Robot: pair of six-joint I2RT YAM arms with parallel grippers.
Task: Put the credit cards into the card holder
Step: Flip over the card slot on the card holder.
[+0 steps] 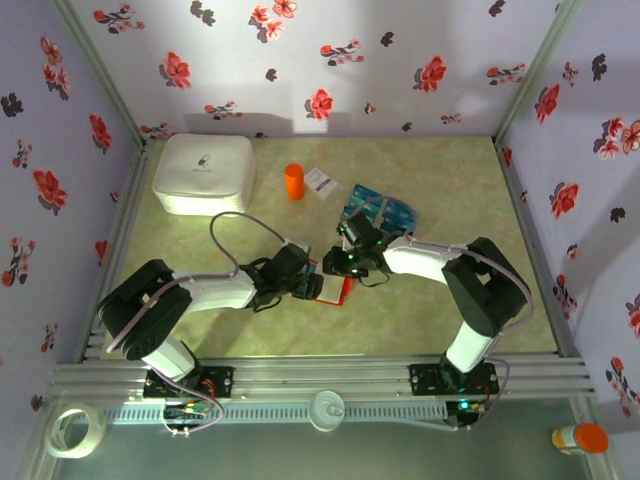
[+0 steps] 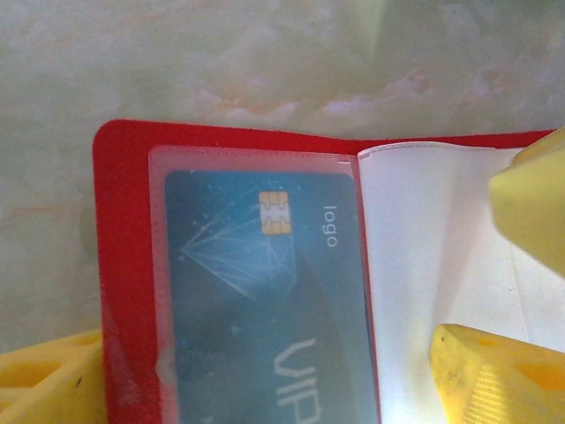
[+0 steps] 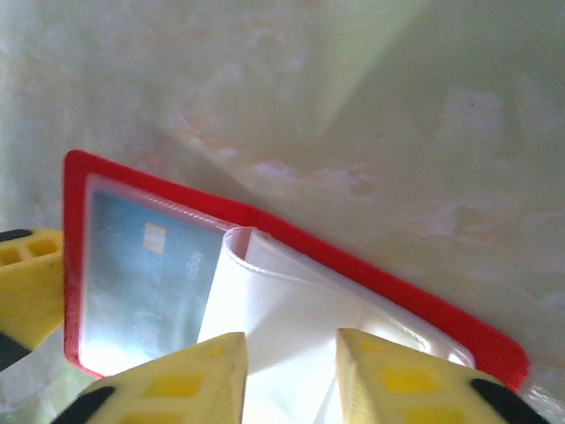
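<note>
The card holder (image 1: 336,291) lies open and flat on the pale, marbled green surface (image 1: 300,335), close in front of the arms and between their tips. The left pincer (image 1: 303,283) stands released and spread wide across it, with one ribbed yellow fingertip (image 2: 44,380) at the red corner and the other over the white pockets; whether they press down cannot be told. On the holder's left half, a glossy clear sleeve (image 2: 256,168) already houses one blue VIP card (image 2: 256,300) with a gold chip, so the first card seems done. To its right sit soft white pocket leaves (image 3: 291,318), thin and bowed upward, and they look empty. The right pincer (image 1: 347,262) is parted, one jaw on each side of a raised leaf, not visibly pinching it. Further right and back, the remaining credit cards (image 1: 377,213) lie in a loose blue-teal heap, so most of the job appears left.
</note>
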